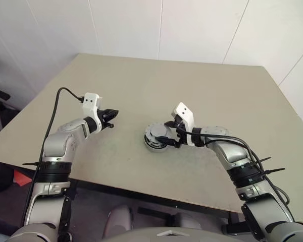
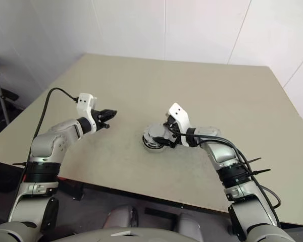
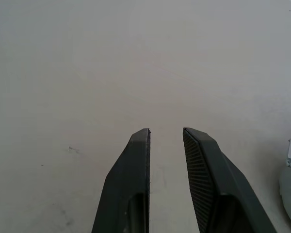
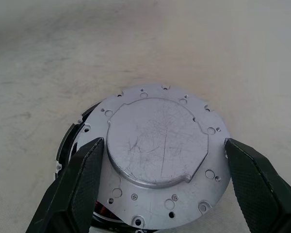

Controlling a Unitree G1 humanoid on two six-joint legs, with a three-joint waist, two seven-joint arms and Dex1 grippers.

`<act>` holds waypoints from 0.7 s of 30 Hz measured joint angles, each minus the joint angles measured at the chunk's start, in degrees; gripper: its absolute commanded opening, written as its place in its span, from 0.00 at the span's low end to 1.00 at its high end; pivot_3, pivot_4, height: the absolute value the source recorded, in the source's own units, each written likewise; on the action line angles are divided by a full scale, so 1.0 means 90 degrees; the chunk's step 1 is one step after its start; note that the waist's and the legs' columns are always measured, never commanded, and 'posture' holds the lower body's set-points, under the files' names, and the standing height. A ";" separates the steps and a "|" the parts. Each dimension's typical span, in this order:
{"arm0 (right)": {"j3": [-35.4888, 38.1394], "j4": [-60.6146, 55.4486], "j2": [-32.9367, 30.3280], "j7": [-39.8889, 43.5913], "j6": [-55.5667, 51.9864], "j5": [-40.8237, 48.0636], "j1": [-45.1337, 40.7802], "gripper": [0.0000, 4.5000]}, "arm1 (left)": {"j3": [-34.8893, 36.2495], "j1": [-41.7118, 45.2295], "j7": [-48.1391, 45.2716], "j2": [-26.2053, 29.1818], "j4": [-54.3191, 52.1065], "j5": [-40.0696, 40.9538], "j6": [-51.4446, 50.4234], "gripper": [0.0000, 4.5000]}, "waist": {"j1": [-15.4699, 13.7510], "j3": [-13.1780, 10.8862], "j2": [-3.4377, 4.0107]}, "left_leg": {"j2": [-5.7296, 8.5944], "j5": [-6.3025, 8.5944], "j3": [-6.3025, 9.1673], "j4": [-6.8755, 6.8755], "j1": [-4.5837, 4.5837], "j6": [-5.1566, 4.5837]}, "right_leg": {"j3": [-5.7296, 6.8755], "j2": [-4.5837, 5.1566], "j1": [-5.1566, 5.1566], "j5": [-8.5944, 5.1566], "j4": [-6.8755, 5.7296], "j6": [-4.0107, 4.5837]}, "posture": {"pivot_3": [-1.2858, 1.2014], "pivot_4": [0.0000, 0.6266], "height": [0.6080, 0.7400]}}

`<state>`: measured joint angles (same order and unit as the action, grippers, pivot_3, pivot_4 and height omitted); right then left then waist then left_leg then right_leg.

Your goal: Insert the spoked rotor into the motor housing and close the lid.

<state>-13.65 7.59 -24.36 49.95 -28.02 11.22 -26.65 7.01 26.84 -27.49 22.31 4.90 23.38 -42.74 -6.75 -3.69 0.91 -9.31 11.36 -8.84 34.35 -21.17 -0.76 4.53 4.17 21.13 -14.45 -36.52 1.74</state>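
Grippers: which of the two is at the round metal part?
The right gripper: its open fingers straddle the grey lid. The left gripper hovers apart over bare table.

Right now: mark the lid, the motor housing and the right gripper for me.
lid [image 4: 157, 143]: right wrist view, on its raised grey centre plate.
motor housing [image 4: 68, 141]: right wrist view, on the dark side wall showing under the lid's edge.
right gripper [image 4: 160, 160]: right wrist view, midway between its two fingertips, which stand either side of the lid.

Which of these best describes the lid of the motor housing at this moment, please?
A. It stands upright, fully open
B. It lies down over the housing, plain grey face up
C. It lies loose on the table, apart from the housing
B: in the right wrist view the lid lies down over the motor housing, scratched plain face up, between the right gripper's open fingers.
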 measured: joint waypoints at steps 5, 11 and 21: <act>0.0002 0.0018 0.0006 0.0029 0.0036 -0.0003 -0.0003 0.99 | 0.0006 -0.0001 0.0004 0.0016 0.0000 -0.0002 0.0004 0.26 | 0.0001 0.0000 0.0000 | 0.0000 0.0000 0.0000 -0.0001 0.0001 0.0000 | 0.0000 0.0000 0.0000 0.0000 0.0001 0.0000 | 0.52 0.00 1.00; -0.0005 0.0027 -0.0037 0.0208 0.0094 -0.0003 -0.0004 0.80 | 0.0006 0.0000 0.0009 0.0016 0.0029 -0.0017 0.0040 0.26 | 0.0001 0.0000 0.0000 | 0.0000 0.0001 -0.0001 -0.0005 0.0000 -0.0001 | 0.0000 0.0000 0.0000 0.0000 0.0005 0.0000 | 0.52 0.00 1.00; 0.0008 0.0057 -0.0064 0.0281 0.0165 -0.0076 -0.0002 0.68 | 0.0007 0.0000 0.0007 0.0017 0.0197 -0.0102 0.0117 0.26 | 0.0002 -0.0001 -0.0001 | 0.0000 0.0002 -0.0001 -0.0007 0.0001 -0.0003 | 0.0000 0.0000 -0.0001 0.0000 0.0009 0.0000 | 0.52 0.00 1.00</act>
<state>-13.57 8.10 -24.93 52.48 -26.53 10.53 -26.67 7.08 26.84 -27.42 22.47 6.67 22.47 -41.70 -6.72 -3.70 0.89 -9.31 11.37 -8.86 34.29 -21.16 -0.78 4.53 4.17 21.13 -14.45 -36.43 1.74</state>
